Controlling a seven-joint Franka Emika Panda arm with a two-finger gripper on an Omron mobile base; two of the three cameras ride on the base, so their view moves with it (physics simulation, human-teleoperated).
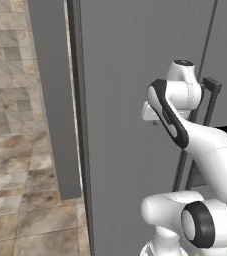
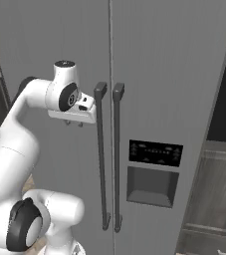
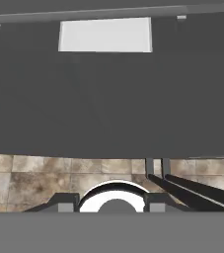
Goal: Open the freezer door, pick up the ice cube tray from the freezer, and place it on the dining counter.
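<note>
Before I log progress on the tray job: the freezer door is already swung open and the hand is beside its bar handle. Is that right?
Not quite. The freezer door is shut, flush with the door next to it, as the right base view shows. The rest holds: the gripper hangs just beside the bar handle, not on it.

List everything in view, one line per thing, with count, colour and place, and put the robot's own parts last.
freezer door: one, brushed grey, left half of the tall appliance, shut.
fridge door: one, grey, right of the freezer door, shut.
door handles: two, dark vertical bars, side by side at the seam between the doors.
dispenser panel: one, dark, on the fridge door.
side panel: one, grey, left of the freezer.
floor: brown stone tiles, left of the freezer.
arm: one, white with dark joints, in front of the freezer door.
gripper: one, white, pointing down just left of the handles; opening unclear.
</note>
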